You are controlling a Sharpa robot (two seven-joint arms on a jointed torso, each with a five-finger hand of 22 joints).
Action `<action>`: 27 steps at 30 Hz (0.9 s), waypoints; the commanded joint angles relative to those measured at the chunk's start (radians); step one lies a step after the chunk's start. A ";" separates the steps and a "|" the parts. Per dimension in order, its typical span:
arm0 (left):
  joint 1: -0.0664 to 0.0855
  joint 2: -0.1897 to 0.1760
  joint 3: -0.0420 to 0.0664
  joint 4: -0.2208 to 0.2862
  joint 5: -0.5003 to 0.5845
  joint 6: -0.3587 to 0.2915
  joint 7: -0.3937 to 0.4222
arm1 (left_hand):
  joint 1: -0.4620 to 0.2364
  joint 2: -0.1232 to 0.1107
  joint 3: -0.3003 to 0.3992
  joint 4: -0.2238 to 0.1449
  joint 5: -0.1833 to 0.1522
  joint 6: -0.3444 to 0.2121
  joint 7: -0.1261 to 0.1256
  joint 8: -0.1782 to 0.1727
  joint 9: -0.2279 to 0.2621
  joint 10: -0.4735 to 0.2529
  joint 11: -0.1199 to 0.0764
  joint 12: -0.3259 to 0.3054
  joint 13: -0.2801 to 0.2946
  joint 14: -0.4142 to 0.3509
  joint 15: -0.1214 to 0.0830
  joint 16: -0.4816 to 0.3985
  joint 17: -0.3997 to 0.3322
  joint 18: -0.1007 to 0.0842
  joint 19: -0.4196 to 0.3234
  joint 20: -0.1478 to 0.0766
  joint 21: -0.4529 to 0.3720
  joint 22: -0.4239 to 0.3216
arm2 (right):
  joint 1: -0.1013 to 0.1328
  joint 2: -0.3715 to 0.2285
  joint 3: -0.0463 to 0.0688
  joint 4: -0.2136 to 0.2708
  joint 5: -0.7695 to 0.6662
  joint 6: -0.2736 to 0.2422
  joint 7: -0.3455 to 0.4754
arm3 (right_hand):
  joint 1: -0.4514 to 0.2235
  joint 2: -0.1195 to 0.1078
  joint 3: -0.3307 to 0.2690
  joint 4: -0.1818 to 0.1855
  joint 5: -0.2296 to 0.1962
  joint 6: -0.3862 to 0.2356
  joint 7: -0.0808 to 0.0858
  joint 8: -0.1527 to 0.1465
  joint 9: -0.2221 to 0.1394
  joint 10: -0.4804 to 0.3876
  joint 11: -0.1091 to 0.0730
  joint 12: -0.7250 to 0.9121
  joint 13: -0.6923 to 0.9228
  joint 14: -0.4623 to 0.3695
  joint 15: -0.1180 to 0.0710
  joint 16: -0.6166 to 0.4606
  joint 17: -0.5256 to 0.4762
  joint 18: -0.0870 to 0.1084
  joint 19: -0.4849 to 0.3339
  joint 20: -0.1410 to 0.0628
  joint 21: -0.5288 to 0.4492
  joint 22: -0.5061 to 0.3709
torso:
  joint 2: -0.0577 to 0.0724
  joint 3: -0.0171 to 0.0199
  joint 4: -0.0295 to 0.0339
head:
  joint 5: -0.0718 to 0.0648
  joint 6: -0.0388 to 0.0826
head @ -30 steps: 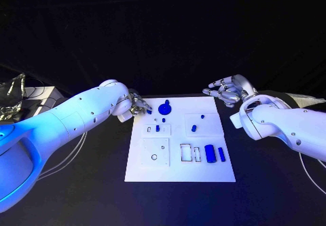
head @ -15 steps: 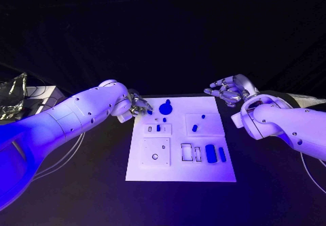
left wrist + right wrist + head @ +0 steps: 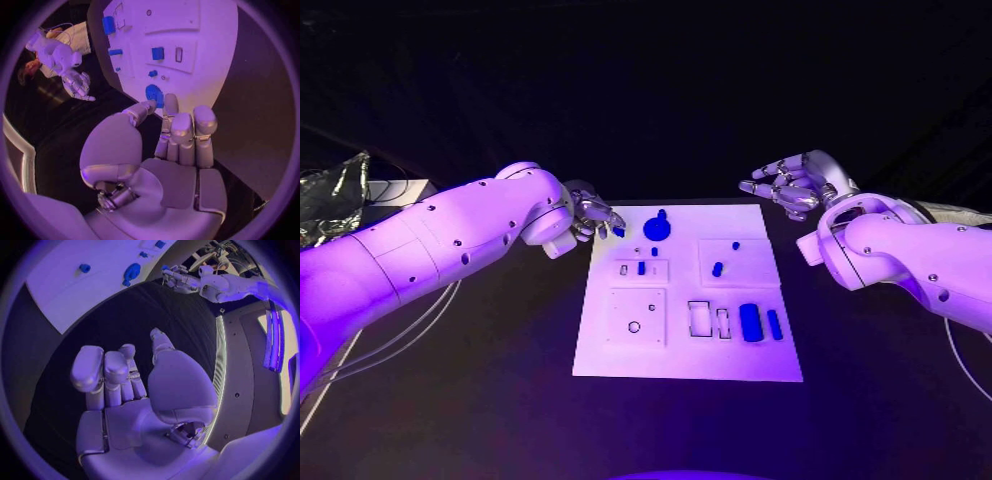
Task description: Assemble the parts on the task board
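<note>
- Black worktop under a dark backdrop carries the white task board in the middle, between the two arms.
- Left hand hovers at the board's far left corner, fingers closed and holding a small blue piece, just beside the round blue part.
- Right hand sits beyond the far right corner, off the board, fingers loosely apart and empty.
- Progress looks early: two long blue parts lie loose beside open rectangular slots, and a square plate with a round hole stands unfilled.
- Small blue pieces sit on the raised blocks; whether they are seated or just resting is too small to tell.
- Left fingertips partly hide the board's corner.
</note>
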 commanded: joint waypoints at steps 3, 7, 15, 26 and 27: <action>-0.001 -0.026 -0.014 0.066 -0.012 -0.091 -0.034 | -0.004 0.002 0.109 -0.111 0.003 0.047 -0.032 -0.015 0.118 0.026 -0.017 -0.009 0.011 0.007 0.001 -0.008 0.006 -0.016 0.011 0.001 0.007 0.003 | -0.001 -0.001 0.000 0.001 -0.006 0.017 0.006 | 0.000 0.010 -0.002 -0.006 0.004 0.003 0.005 -0.002 -0.001 -0.005 -0.001 0.004 0.001 0.002 -0.008 0.003 0.002 0.013 0.032 -0.007 0.005 0.130 | -0.014 0.0001 0.0041 | 0.002 -0.012; -0.003 -0.041 -0.036 0.102 -0.029 -0.128 -0.046 | -0.005 0.002 0.109 -0.111 0.002 0.050 -0.033 -0.023 0.126 0.029 -0.018 -0.013 0.016 0.008 0.000 -0.010 0.008 -0.016 0.013 0.001 0.008 0.005 | -0.001 -0.001 0.000 0.002 -0.007 0.018 0.008 | 0.000 0.010 -0.002 -0.006 0.004 0.003 0.005 -0.002 -0.001 -0.005 -0.001 0.004 0.001 0.002 -0.008 0.003 0.002 0.013 0.032 -0.007 0.005 0.130 | -0.019 0.0007 0.0066 | 0.004 -0.020; -0.021 -0.049 -0.072 0.137 -0.055 -0.189 -0.050 | -0.003 -0.003 0.116 -0.109 0.002 0.058 -0.034 -0.036 0.138 0.035 -0.019 -0.021 0.022 0.009 -0.001 -0.014 0.007 -0.015 0.019 0.002 0.012 0.011 | -0.003 -0.001 -0.001 0.005 -0.015 0.020 0.010 | 0.002 0.010 -0.002 -0.008 0.004 0.003 0.005 -0.002 -0.001 -0.004 -0.001 0.006 0.003 0.002 -0.008 0.004 0.003 0.013 0.032 -0.007 0.008 0.130 | -0.023 0.0002 0.0069 | 0.005 -0.031; -0.060 -0.055 -0.100 0.172 -0.077 -0.232 -0.047 | -0.003 -0.005 0.118 -0.107 0.002 0.060 -0.034 -0.038 0.141 0.038 -0.019 -0.024 0.022 0.010 -0.002 -0.015 0.006 -0.014 0.021 0.003 0.014 0.013 | -0.004 -0.004 -0.002 0.009 -0.023 0.023 0.010 | 0.002 0.010 -0.002 -0.008 0.004 0.003 0.005 -0.002 -0.001 -0.004 -0.001 0.006 0.003 0.002 -0.008 0.004 0.003 0.013 0.032 -0.007 0.008 0.130 | -0.020 -0.0005 0.0071 | 0.001 -0.037; -0.063 -0.056 -0.101 0.175 -0.079 -0.231 -0.048 | -0.003 -0.005 0.118 -0.107 0.002 0.060 -0.034 -0.038 0.141 0.038 -0.019 -0.024 0.022 0.010 -0.002 -0.015 0.006 -0.014 0.021 0.003 0.014 0.013 | -0.004 -0.004 -0.002 0.010 -0.023 0.023 0.010 | 0.002 0.010 -0.002 -0.008 0.004 0.003 0.005 -0.002 -0.001 -0.004 -0.001 0.006 0.003 0.002 -0.008 0.004 0.003 0.013 0.032 -0.007 0.008 0.130 | -0.020 -0.0002 0.0067 | 0.001 -0.038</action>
